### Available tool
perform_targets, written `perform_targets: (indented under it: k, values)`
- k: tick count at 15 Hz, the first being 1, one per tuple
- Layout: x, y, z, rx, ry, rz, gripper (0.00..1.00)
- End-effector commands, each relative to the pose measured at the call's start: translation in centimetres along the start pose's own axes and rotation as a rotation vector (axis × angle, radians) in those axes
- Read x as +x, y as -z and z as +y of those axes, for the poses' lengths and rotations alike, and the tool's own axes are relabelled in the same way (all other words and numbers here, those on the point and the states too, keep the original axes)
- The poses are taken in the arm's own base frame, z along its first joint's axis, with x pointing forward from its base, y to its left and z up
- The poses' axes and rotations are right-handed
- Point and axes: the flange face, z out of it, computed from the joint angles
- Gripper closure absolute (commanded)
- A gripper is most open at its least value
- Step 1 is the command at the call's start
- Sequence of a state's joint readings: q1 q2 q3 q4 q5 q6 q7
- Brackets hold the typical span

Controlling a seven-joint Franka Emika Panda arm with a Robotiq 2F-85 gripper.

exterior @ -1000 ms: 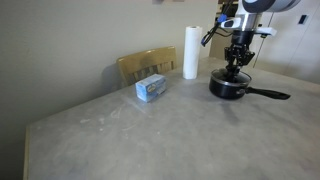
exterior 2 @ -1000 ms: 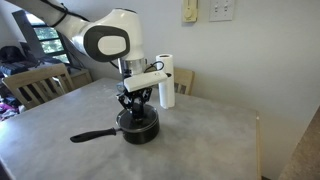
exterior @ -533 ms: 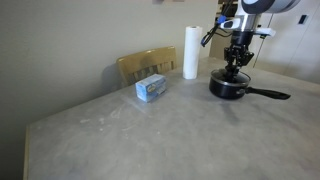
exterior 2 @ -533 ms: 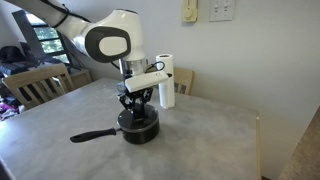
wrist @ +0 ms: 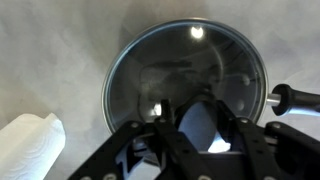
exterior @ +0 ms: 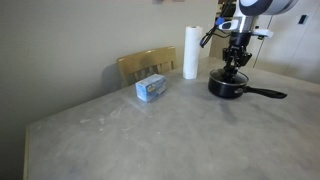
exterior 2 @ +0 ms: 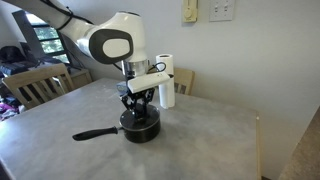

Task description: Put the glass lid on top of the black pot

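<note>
Since a second earlier, the black pot (exterior: 228, 86) had slid slightly on the bench (exterior: 150, 140). The glass lid (wrist: 185, 70) sat on it directly beneath the fingers (wrist: 175, 140), which straddled its centre; whether they gripped anything could not be told.

The pincer (exterior 2: 138, 104) hangs right over the black pot (exterior 2: 139, 127), near the paper towel roll (exterior 2: 166, 80).
</note>
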State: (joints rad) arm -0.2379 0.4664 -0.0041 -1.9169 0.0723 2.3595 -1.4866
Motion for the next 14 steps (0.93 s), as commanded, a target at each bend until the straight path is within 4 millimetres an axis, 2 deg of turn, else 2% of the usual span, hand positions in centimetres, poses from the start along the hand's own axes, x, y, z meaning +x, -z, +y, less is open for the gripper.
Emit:
perform_targets:
  k: [1, 4, 5, 10, 14]
  values:
    - [0.0, 0.5, 0.2, -0.004, 0.015, 0.008, 0.22]
    - [0.4, 2.7, 0.2, -0.034, 0.024, 0.03, 0.02]
    - [0.7, 3.5, 0.3, -0.046, 0.026, 0.036, 0.0]
    - [1.9, 6.9, 0.4, -0.101, 0.026, 0.056, 0.0]
    - [2.1, 6.7, 0.6, -0.103, 0.014, 0.04, 0.0]
